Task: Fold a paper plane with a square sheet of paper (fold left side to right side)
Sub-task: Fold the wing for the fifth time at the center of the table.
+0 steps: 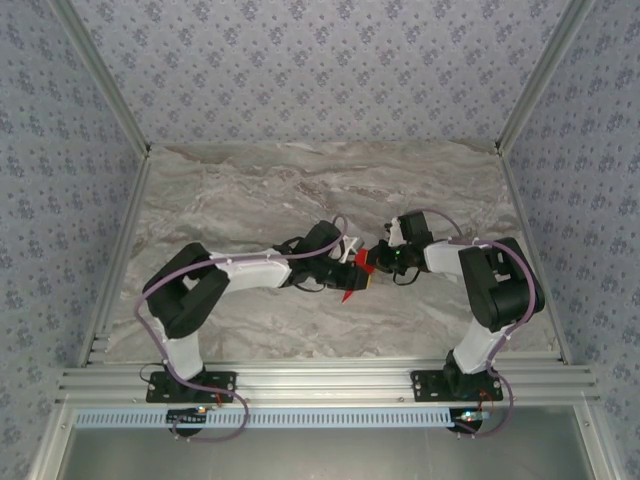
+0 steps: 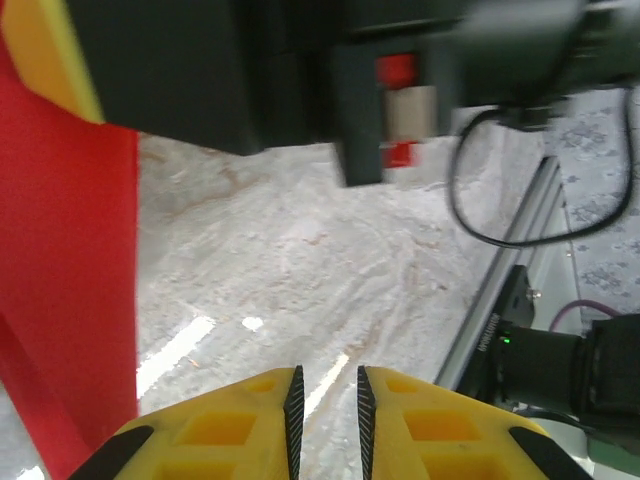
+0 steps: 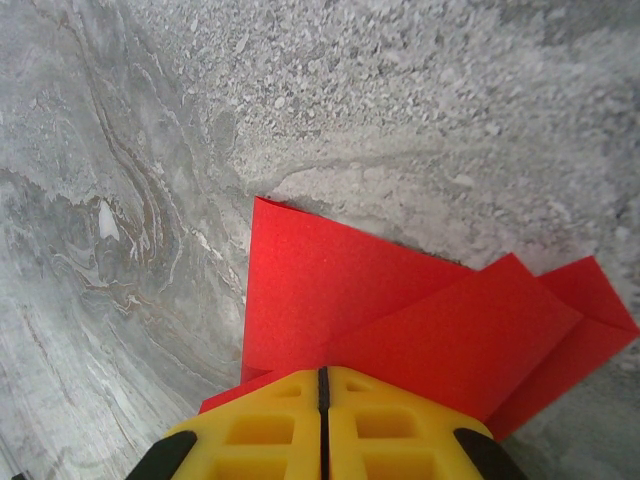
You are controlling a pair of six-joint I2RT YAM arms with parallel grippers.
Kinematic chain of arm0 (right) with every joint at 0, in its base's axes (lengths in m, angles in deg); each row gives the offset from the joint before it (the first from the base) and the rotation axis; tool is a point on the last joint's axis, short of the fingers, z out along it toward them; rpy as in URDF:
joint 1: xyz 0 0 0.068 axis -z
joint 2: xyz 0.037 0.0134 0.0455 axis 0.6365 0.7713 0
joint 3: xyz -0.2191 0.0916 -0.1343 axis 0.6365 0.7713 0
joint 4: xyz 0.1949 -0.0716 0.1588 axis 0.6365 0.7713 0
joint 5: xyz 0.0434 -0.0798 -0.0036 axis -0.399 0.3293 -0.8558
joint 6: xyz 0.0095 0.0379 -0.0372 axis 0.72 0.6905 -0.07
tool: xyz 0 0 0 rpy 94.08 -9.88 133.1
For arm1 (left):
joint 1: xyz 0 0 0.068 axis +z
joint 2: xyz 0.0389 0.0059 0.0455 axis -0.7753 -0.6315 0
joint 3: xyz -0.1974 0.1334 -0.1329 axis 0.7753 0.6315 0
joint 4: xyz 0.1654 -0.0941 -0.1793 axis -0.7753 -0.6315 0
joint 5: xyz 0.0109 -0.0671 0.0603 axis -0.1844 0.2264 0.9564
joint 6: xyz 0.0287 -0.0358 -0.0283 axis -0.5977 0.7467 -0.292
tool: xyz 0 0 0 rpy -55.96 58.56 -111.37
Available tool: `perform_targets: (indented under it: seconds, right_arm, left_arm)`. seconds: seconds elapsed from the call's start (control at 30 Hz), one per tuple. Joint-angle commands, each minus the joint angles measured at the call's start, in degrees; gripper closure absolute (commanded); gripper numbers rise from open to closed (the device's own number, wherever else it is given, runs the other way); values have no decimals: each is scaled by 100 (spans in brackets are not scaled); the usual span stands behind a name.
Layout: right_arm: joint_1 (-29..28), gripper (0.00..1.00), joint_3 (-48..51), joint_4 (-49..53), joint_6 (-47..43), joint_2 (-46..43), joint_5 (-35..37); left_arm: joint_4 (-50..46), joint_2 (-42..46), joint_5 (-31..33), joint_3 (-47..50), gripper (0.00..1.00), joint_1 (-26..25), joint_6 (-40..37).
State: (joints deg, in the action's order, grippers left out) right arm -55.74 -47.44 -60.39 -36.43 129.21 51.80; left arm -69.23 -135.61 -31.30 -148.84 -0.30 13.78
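The marbled tabletop (image 1: 300,190) carried both arms: the left arm (image 1: 250,270) reached in from 8 o'clock and the right arm (image 1: 490,280) from 4 o'clock. They met near the centre. There the red paper (image 1: 349,292), creased into overlapping flaps, fanned out from the right gripper (image 3: 322,375) toward 7 and 9 o'clock. That gripper's jaws were pressed together on the paper's near edge. The left gripper (image 2: 327,385) stood just beside the sheet, its jaws slightly parted around nothing.

Open tabletop (image 1: 250,190) around the red paper (image 1: 349,291)
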Motion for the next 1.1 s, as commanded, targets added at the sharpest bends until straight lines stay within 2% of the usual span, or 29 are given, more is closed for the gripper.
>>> perform_targets:
  seconds: [0.0, 0.37, 1.07]
  right_arm:
    - [18, 91, 218, 747, -85, 192, 476]
    - [9, 91, 188, 833, -125, 157, 492]
    - [-6, 90, 133, 933, -184, 167, 525]
  left_arm:
    - [36, -240, -38, -200, 77, 11, 34]
    - [73, -416, 222, 40, 78, 24, 99]
    - [205, -535, 268, 360, 78, 16, 244]
